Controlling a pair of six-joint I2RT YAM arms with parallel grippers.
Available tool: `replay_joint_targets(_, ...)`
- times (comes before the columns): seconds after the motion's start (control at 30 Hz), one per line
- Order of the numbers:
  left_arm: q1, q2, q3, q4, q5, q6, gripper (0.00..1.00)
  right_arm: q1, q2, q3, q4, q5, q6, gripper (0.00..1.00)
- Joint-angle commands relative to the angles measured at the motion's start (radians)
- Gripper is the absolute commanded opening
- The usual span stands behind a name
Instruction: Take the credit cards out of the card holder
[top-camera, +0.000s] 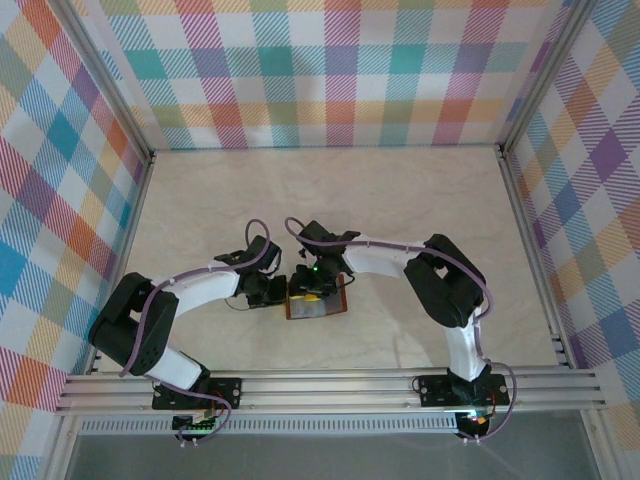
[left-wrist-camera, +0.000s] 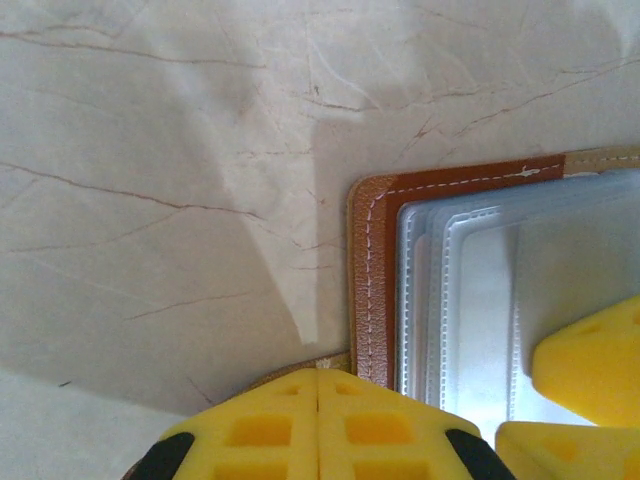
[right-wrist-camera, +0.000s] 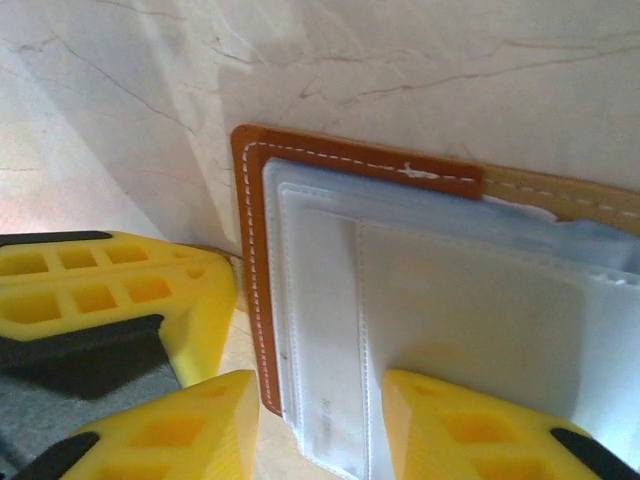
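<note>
Card holder (top-camera: 316, 300) lies open on pale marbled table (top-camera: 400, 190) within plaid walls (top-camera: 320, 70); left jaws pressed together, right jaws spread.

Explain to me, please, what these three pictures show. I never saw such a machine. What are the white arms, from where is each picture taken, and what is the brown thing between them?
The machine is two robot arms bolted at the near edge of a marble-look table. One picture looks down from above. The other two come from small cameras on the wrists, so the yellow blocks there are the fingers.

The brown thing is a leather card holder, lying open on the table, its pale card slots facing up.

The left gripper is shut at the holder's edge, seemingly pinning it. The right gripper is open, with its fingers over the slots. I cannot make out a loose card anywhere.
</note>
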Motion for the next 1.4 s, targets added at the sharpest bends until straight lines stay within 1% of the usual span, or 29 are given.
replay_joint_targets(0.0, 0.005, 0.017, -0.038, -0.036, 0.004, 0.007, 0.07, 0.005, 0.000, 0.014, -0.162, 0.114, -0.026, 0.40)
replay_joint_targets(0.37, 0.007, 0.014, -0.028, -0.046, 0.007, 0.012, 0.07, 0.016, -0.038, 0.054, -0.263, 0.211, -0.041, 0.46)
replay_joint_targets(0.7, 0.008, 0.015, -0.024, -0.053, 0.007, 0.013, 0.07, 0.016, -0.068, 0.064, -0.339, 0.294, -0.062, 0.47)
replay_joint_targets(0.9, 0.008, 0.027, -0.011, -0.059, 0.009, 0.017, 0.08, 0.016, -0.093, 0.034, -0.339, 0.326, -0.064, 0.47)
replay_joint_targets(1.07, 0.008, 0.026, 0.010, -0.069, 0.013, 0.015, 0.08, 0.014, -0.100, 0.018, -0.361, 0.376, -0.075, 0.47)
replay_joint_targets(1.37, 0.007, -0.013, 0.041, -0.110, 0.029, 0.003, 0.08, -0.001, -0.108, -0.032, -0.362, 0.427, -0.089, 0.47)
